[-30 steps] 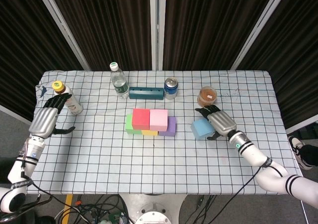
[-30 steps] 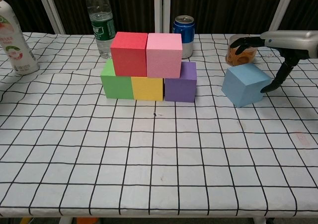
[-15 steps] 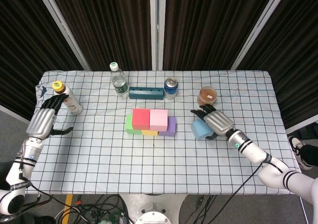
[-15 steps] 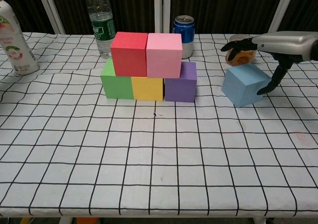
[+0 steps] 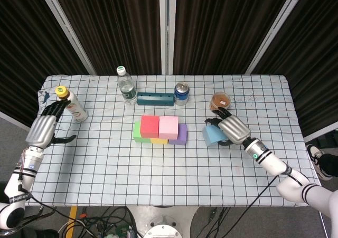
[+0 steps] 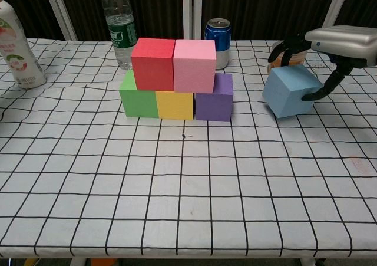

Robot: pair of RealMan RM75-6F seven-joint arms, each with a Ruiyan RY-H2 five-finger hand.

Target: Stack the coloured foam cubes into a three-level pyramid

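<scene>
The right hand [image 6: 321, 56] is clamped on the blue cube [image 6: 288, 92]: fingers curl over its far top edge and the thumb presses the near right side. The cube is tilted, and from the chest view it looks just off the tabletop [image 6: 177, 177] or resting on one corner only; which of the two cannot be told. It sits well to the right of the stack, just in front of the orange-lidded jar [image 5: 219, 101].

The stack has two levels done. A green cube [image 6: 136, 99], a yellow cube [image 6: 174, 105] and a purple cube [image 6: 214, 98] stand touching in a row, and a red cube [image 6: 152, 63] and a pink cube [image 6: 194, 65] sit side by side on top of them.

The step in hand seems to be picking up the last cube for the top level. The next move calls for lifting it clear above the pink and red pair, carrying it left, levelling it, and setting it centred over the seam between those two without nudging them.

The left hand [image 5: 41, 130] hovers over the far left of the tabletop near the white bottle [image 5: 74, 107], fingers apart and holding nothing.
</scene>
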